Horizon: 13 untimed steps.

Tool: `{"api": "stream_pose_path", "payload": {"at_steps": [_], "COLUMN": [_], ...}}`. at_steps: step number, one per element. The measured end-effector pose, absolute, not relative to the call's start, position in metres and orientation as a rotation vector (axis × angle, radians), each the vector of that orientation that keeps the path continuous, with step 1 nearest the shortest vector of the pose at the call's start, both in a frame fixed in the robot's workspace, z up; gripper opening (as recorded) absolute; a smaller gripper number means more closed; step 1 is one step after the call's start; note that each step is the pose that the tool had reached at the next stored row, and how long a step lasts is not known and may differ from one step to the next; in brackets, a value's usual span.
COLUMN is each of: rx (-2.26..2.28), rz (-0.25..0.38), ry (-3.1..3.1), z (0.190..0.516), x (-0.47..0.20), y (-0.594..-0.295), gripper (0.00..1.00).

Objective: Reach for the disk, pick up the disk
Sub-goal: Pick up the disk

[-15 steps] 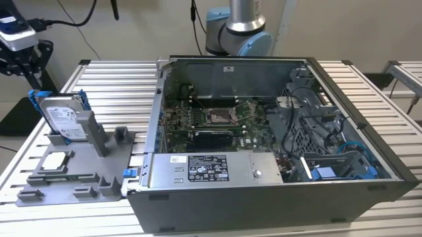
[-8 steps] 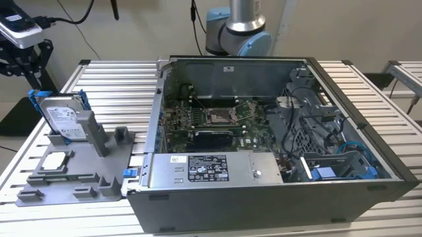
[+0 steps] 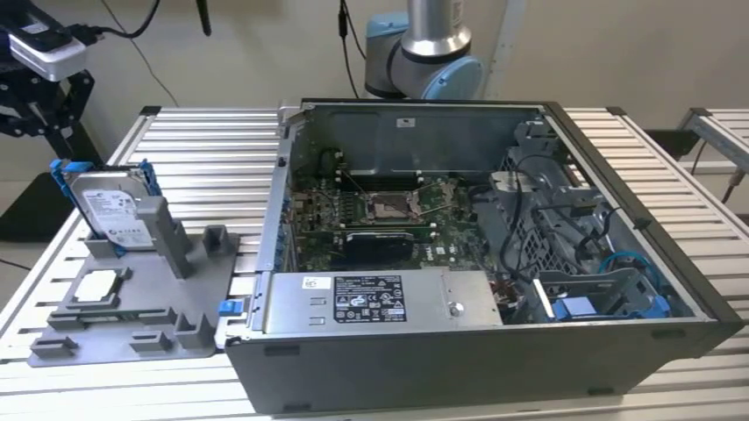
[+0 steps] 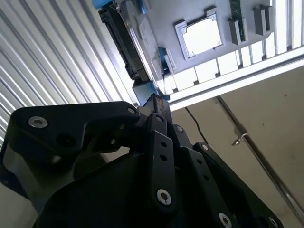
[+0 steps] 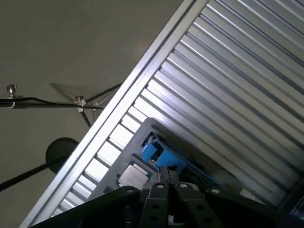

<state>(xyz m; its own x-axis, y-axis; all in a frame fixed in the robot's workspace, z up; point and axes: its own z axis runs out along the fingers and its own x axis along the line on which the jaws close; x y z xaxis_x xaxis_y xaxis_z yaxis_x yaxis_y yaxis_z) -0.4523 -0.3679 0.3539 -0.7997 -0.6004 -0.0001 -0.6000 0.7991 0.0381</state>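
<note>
- The gripper (image 4: 156, 100) has its fingers pressed together and holds nothing.
- The disk (image 3: 111, 206) stands upright in a grey holder (image 3: 175, 316) on the slatted table (image 3: 199, 149). In the exterior view it is at 9 o'clock from the open computer case (image 3: 468, 360).
- In that view the gripper hangs at 11 o'clock from the disk, apart from it.

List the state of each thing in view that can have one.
Disk, upright in the grey holder, not gripped.
Gripper, off the disk.
Case, open, insides showing.
Chip, flat on the holder.
</note>
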Motion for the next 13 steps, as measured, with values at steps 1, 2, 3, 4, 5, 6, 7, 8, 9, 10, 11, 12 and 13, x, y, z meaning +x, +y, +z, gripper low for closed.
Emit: {"api": "stream_pose_path", "payload": {"at_steps": [1, 2, 3, 4, 5, 6, 7, 8, 9, 10, 11, 12, 13], "rx": [1.015, 1.044, 1.070, 1.096, 1.122, 1.148, 1.174, 1.201, 1.226, 1.252, 1.278, 1.304, 1.330], "rz": [-0.056, -0.056, -0.056, -0.056, -0.055, -0.055, -0.055, -0.054, -0.054, -0.054, -0.053, -0.053, -0.053], "ry": [-2.960, -2.949, -2.939, -2.929, -2.919, -2.909, -2.898, -2.886, -2.876, -2.864, -2.852, -2.840, -2.827], "z": [0.3539, 0.3539, 0.3540, 0.3540, 0.3540, 0.3540, 0.3540, 0.3540, 0.3540, 0.3540, 0.3540, 0.3540, 0.3540], "x": [-0.4523, -0.4523, -0.4523, -0.4523, -0.4523, -0.4523, -0.4523, -0.4523, -0.4523, -0.4523, -0.4523, -0.4523, -0.4523], "y": [-0.3679, -0.3679, -0.3678, -0.3678, -0.3678, -0.3678, -0.3678, -0.3678, -0.3678, -0.3678, -0.3678, -0.3678, -0.3678], "gripper": [0.00, 0.00, 0.00, 0.00, 0.00, 0.00, 0.00, 0.00, 0.00, 0.00, 0.00, 0.00, 0.00]}}
